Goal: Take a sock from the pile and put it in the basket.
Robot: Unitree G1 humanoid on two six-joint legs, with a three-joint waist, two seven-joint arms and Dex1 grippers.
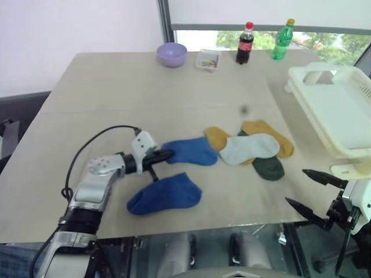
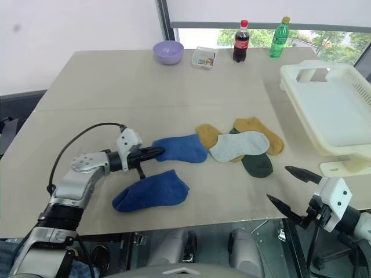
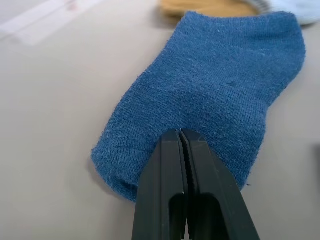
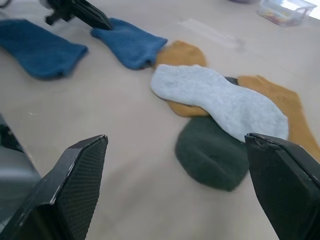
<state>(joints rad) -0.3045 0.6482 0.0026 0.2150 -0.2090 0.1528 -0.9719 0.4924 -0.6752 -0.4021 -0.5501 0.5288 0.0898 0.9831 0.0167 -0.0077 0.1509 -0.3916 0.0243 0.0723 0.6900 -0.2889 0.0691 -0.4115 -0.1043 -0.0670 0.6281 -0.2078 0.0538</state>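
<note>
pinching the cuff edge of a blue sock [image 1: 191,150] on the table [image 1: 116,98], left gripper [image 1: 165,155] jaws clamped together on it beside the pile [image 1: 255,147], right gripper [image 1: 307,191] jaws spread wide and empty below the basket [image 1: 330,110] at the table's right edge.

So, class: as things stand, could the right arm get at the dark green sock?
Probably yes. The right gripper stands open and the bare table leaves the way to the dark green sock free, though the grey sock overlaps its far part.
</note>
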